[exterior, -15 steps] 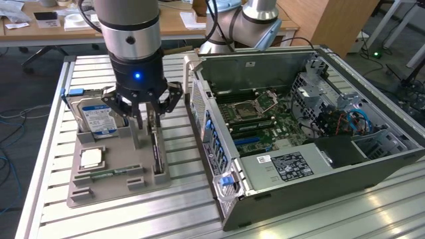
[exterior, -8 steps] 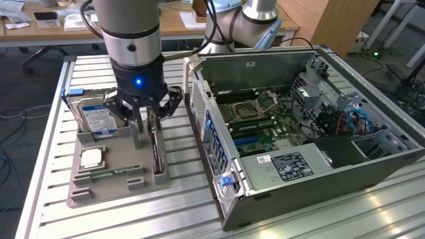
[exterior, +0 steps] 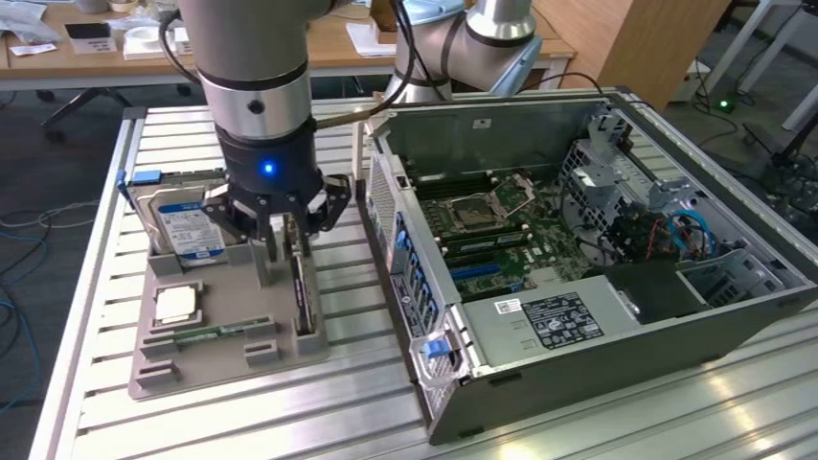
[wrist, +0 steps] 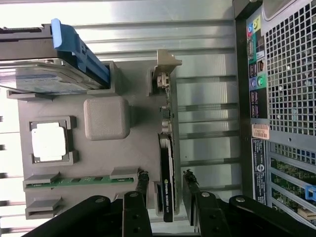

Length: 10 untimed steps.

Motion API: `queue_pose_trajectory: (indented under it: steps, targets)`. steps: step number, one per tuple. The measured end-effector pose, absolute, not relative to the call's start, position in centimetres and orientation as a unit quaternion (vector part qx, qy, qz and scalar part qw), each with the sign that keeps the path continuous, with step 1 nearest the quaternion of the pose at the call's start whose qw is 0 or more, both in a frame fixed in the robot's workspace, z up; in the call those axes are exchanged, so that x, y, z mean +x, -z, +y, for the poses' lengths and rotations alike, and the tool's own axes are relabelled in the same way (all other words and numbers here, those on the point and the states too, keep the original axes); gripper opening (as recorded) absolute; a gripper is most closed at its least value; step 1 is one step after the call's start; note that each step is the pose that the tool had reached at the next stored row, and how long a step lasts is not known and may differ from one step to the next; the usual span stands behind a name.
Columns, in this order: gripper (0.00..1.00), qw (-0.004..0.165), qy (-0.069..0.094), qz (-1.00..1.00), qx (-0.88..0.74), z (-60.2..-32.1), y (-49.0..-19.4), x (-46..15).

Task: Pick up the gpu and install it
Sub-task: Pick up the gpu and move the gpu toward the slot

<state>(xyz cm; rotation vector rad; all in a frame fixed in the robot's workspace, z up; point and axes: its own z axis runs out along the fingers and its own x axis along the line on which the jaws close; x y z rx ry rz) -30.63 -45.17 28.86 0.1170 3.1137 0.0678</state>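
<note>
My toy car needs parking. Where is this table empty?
The table is bare along the exterior view's bottom, bordered by the grey tray and computer case. Crowded between them, where the open gripper straddles the gpu.

— What colours sit on the grey tray (exterior: 220, 289)?
— The gpu (wrist: 167, 170) is black with a silver bracket; the memory stick (wrist: 79, 181) is green; the hard drive (exterior: 190, 228) has a blue-and-white label.
— And the counter (exterior: 320, 422)?
— Silver, ribbed. The tool (exterior: 284, 246) is black, with a blue light.
</note>
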Motion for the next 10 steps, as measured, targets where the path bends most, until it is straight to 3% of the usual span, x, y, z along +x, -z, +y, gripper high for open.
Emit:
queue_pose_trajectory:
  steps: [10]
  targets:
    - [0.42, 0.012, -0.022, 0.999, 0.037, -45.17, -28.08, -30.30]
